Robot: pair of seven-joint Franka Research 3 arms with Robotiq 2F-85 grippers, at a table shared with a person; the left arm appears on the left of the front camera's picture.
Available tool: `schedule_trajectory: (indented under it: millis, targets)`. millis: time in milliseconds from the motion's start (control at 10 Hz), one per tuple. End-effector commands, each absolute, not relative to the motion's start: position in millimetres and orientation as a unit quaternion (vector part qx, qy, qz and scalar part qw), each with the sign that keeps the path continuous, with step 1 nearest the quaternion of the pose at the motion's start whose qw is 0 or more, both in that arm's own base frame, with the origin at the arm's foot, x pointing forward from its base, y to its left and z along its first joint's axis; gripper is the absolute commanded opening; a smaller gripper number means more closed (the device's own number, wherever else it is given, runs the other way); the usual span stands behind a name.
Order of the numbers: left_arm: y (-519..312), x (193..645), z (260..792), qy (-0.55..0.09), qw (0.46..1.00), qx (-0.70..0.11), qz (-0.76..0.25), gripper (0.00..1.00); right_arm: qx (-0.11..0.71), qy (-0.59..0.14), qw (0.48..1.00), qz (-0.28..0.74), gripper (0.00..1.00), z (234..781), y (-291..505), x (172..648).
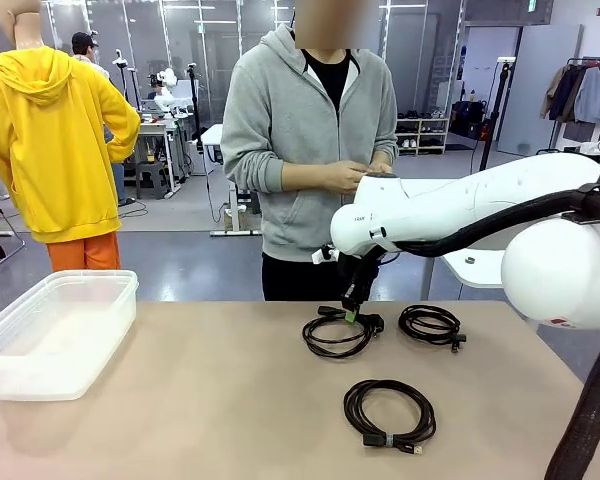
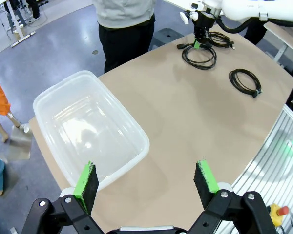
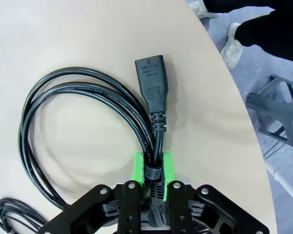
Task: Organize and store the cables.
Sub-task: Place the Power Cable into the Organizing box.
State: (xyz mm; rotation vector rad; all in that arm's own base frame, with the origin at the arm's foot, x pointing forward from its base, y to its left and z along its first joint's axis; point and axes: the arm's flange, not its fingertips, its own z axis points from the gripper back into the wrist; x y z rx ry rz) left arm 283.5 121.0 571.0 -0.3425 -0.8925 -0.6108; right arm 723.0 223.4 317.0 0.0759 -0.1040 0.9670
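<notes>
My right gripper (image 3: 153, 163) pinches the left far cable (image 3: 154, 97) at its strap (image 3: 153, 173), so I should lift straight up, coil intact, toward the bin (image 1: 40, 375) at left.

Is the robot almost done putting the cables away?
Not nearly. Done: nothing yet, the clear bin has no cable in it. In hand: the right tool is shut on the strapped part of one coiled cable, which lies on the table. Left: that cable, the coil beside it and the nearest coil all need storing. The left tool is open near the bin.
</notes>
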Motion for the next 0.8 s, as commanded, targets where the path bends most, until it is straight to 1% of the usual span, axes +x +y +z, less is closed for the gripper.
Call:
schedule_trajectory:
  millis: [0, 100, 400, 700]
  targets:
    - [120.2, 284.1, 570.8, -0.424, 0.84, -0.167, -0.293, 1.0, 0.035, -0.05, 0.884, 0.463, 0.0, 323.2, 224.1, 728.4]
    - [120.2, 284.1, 570.8, -0.424, 0.84, -0.167, -0.293, 1.0, 0.044, -0.062, 0.886, 0.458, 0.0, 335.5, 221.6, 725.2]
    - [120.2, 284.1, 570.8, -0.424, 0.84, -0.167, -0.293, 1.0, 0.047, -0.095, 0.869, 0.483, 0.0, 405.8, 229.6, 693.7]
    - [120.2, 284.1, 570.8, -0.424, 0.84, -0.167, -0.293, 1.0, 0.043, -0.096, 0.84, 0.533, 0.0, 435.0, 253.8, 658.2]
